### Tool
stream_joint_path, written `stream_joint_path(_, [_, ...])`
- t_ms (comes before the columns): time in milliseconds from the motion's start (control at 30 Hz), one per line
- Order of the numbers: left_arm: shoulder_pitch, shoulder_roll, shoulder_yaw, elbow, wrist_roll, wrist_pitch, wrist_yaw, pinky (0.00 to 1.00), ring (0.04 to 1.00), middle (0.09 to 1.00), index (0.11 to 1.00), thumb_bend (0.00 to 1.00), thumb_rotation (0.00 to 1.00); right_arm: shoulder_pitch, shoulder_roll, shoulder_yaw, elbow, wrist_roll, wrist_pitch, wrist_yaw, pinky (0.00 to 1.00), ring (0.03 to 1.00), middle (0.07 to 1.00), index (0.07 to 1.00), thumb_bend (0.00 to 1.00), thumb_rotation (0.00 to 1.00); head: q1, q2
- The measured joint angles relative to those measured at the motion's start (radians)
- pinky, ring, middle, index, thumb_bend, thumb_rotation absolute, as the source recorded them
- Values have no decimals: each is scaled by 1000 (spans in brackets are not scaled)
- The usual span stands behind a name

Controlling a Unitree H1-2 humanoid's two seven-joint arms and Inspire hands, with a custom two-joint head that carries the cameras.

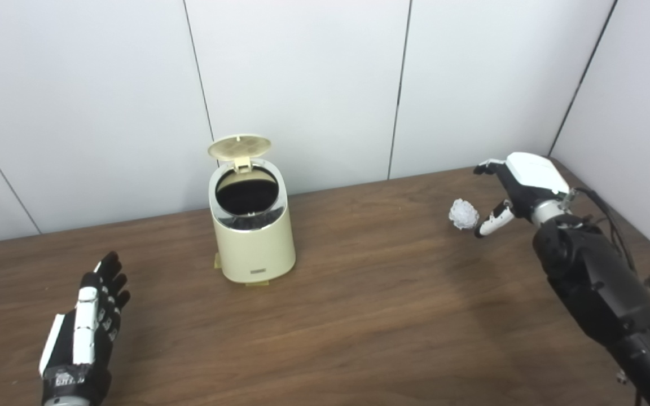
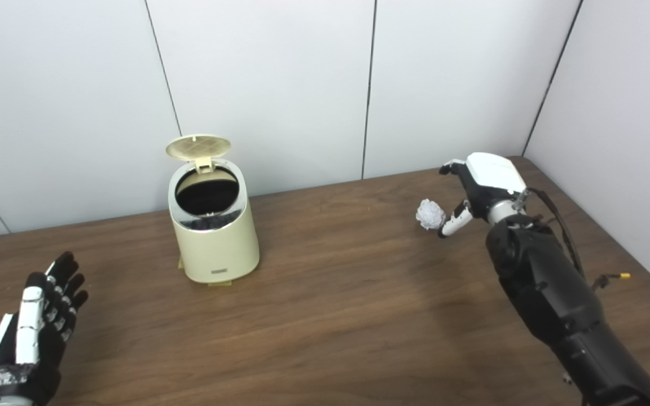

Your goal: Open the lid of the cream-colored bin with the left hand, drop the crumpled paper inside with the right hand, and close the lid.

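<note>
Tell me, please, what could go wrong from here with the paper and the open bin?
The right hand is open beside the crumpled paper, not gripping it, so closing might nudge it away. The bin stands far left of the paper, so a loose hold could drop it. The upright lid could get bumped.

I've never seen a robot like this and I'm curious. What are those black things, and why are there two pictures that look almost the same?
Those are a robot's two arms. Both pictures come from cameras in its head, side by side like eyes. On the brown wooden table stands a small cream-colored bin with its round lid flipped up. The left hand hovers open and holds nothing. The right hand is open beside a crumpled white paper ball; whether it touches the ball is hard to tell.
</note>
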Motion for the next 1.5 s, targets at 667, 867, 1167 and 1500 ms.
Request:
stream_joint_path(667, [9,45,-6,-71,-8,76,5,1000,1000,1000,1000,511,955,-120,30,30,223,53,-32,-53,737,849,830,768,901,67,6,15])
stream_joint_path(867, [1,47,-8,-94,-15,99,5,1000,1000,1000,1000,514,949,-121,27,36,264,79,-32,-50,648,772,836,781,912,115,-2,20])
stream_joint_path(1167, [-16,47,-18,-94,-15,103,18,1000,1000,1000,1000,514,939,-122,24,58,281,106,-35,-35,588,695,751,749,934,98,-3,20])
stream_joint_path(1500, [-16,49,-28,-94,-14,104,24,1000,1000,1000,1000,511,932,-128,24,78,275,119,-40,-31,625,714,764,758,898,61,8,31])
